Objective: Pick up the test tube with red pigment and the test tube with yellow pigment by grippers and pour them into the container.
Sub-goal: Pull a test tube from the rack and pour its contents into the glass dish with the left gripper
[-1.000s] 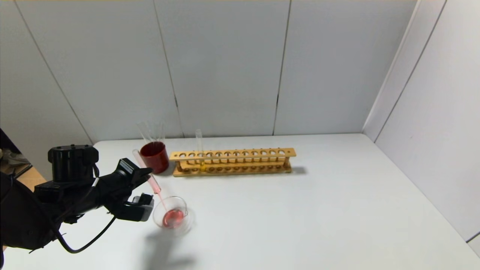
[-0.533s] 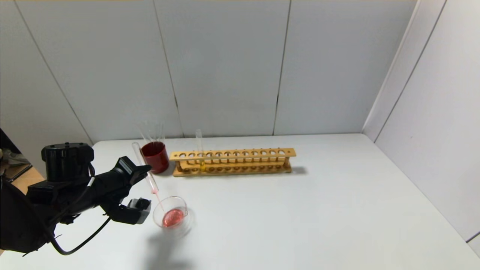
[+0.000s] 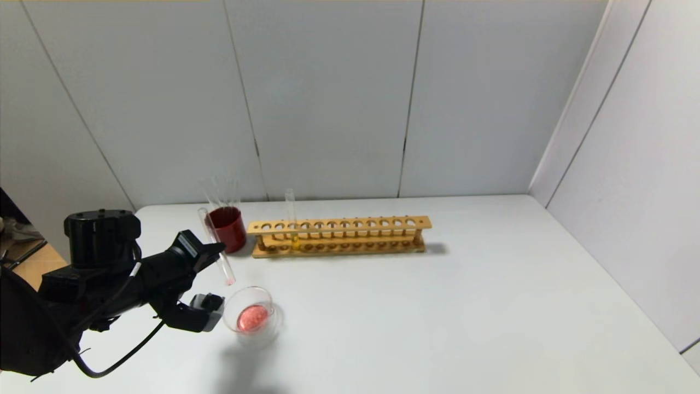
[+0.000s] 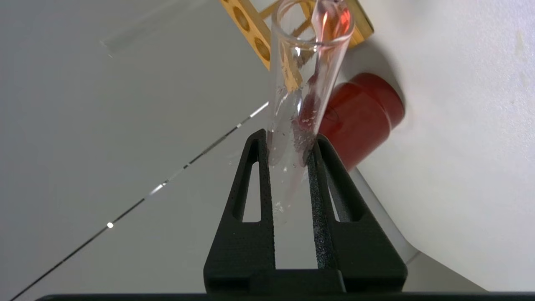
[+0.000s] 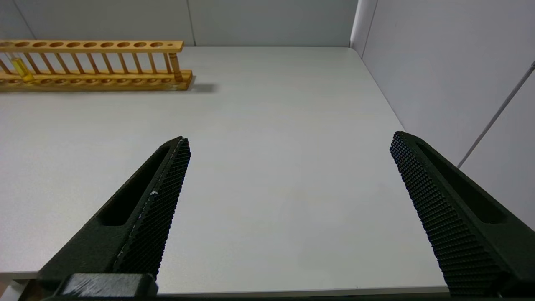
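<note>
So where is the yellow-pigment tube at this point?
In the head view, the test tube with yellow pigment stands upright in the wooden rack, near the rack's left end, just right of the red cup.

The counter (image 3: pixel 437 306) is plain white, the rack (image 3: pixel 339 236) honey-yellow wood, the cup (image 3: pixel 225 229) dark red. The container (image 3: pixel 252 317) is clear glass holding pink-red liquid. The left tool (image 4: pixel 288 142) is black with pebbled pads.
</note>
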